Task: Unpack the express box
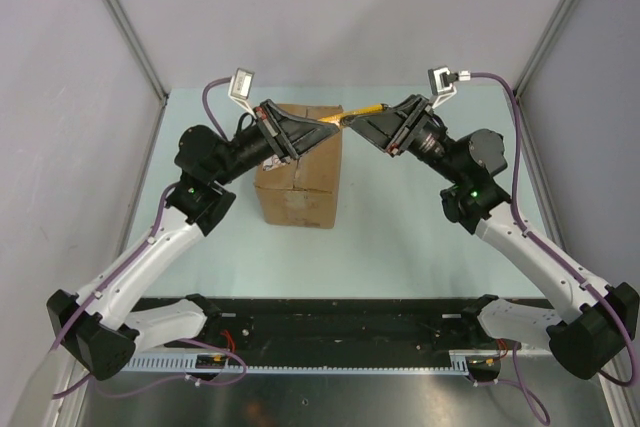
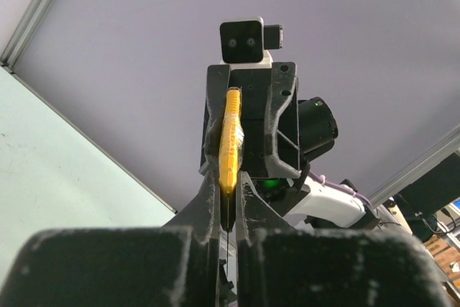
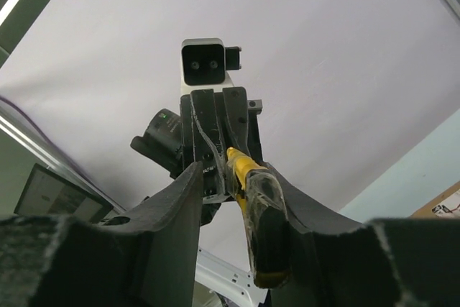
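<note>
The express box [image 1: 300,172] is a brown carton standing on the table under both grippers; a corner of it with a white label shows in the right wrist view [image 3: 440,205]. A yellow utility knife [image 1: 358,111] hangs in the air between the two grippers above the box's right top edge. My left gripper [image 2: 228,177] is shut on one end of the knife [image 2: 231,134]. My right gripper [image 3: 230,185] has its jaws apart around the other end; the knife's handle [image 3: 262,210] lies against its right finger, with a gap on the left side.
The pale green table [image 1: 420,227] spreads around the box, closed in by grey walls with metal frame rails [image 1: 120,17]. A black rail [image 1: 330,322] runs along the near edge between the arm bases.
</note>
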Robot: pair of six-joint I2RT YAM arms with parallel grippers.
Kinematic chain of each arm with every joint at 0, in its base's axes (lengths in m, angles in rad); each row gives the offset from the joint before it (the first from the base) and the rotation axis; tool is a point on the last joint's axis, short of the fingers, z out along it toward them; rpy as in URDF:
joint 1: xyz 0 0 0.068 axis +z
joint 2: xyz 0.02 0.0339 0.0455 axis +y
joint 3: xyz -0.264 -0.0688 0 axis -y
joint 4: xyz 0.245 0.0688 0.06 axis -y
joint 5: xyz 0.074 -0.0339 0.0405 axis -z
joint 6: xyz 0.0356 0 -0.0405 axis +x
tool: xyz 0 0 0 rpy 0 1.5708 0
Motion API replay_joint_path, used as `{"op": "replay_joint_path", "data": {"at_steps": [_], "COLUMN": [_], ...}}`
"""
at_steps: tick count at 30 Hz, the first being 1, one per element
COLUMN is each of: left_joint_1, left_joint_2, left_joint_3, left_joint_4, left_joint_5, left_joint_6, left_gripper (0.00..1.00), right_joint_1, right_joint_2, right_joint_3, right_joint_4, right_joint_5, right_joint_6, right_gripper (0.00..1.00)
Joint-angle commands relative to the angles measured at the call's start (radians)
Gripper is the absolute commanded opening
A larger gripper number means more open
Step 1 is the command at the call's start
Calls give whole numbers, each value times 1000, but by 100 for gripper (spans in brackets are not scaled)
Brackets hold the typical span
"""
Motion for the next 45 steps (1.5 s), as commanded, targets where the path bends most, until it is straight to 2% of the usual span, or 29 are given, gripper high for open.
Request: {"op": "replay_joint_path", "data": {"at_steps": [1,8,12,15,18,21,23,26,27,28,29,30,33,36,39,41,42,43,45], "left_joint_1": [6,6,5,6,6,6,6,8,8,14,17,22,58,129,215,259,268,275,279], "left_joint_2": [1,2,-1,2,7,10,16,14,13,13,10,8,-15,-60,-108,-128,-131,-133,-130], "left_joint_3": [-9,-23,-32,-32,-30,-29,-26,-29,-30,-35,-37,-40,-58,-98,-142,-150,-139,-109,-101], "left_joint_4": [18,18,20,18,21,21,21,21,21,21,21,21,21,20,-9,-121,-190,-326,-411], "left_joint_5": [-35,-21,-19,-21,-21,-18,-16,-16,-18,-16,-15,-9,10,31,33,-22,-77,-181,-289], "left_joint_6": [-9,-15,-16,-16,-15,-15,-13,-9,-6,-6,-1,3,25,42,95,199,248,354,443], "left_gripper": [0,0,0,0,0,0,0,0,3,12,29,60,87,97,99,99,100,99,100], "right_joint_1": [22,25,25,25,25,24,24,16,14,13,5,1,-18,-32,-42,-42,-42,-39,-33], "right_joint_2": [-31,-39,-37,-30,-25,-18,-16,-19,-21,-22,-25,-27,-37,-59,-80,-90,-96,-99,-110], "right_joint_3": [11,14,14,17,18,18,18,18,18,18,18,18,18,18,18,18,17,18,17], "right_joint_4": [0,-33,-30,-23,-14,5,3,-9,-18,-29,-53,-70,-130,-210,-306,-377,-395,-412,-469], "right_joint_5": [20,56,56,56,56,47,46,47,52,55,65,72,92,119,156,193,197,211,236], "right_joint_6": [-38,-67,-67,-69,-66,-60,-60,-64,-69,-70,-72,-80,-95,-138,-195,-236,-250,-265,-302], "right_gripper": [36,20,44,48,48,29,21,1,0,0,0,0,0,0,0,0,0,0,0]}}
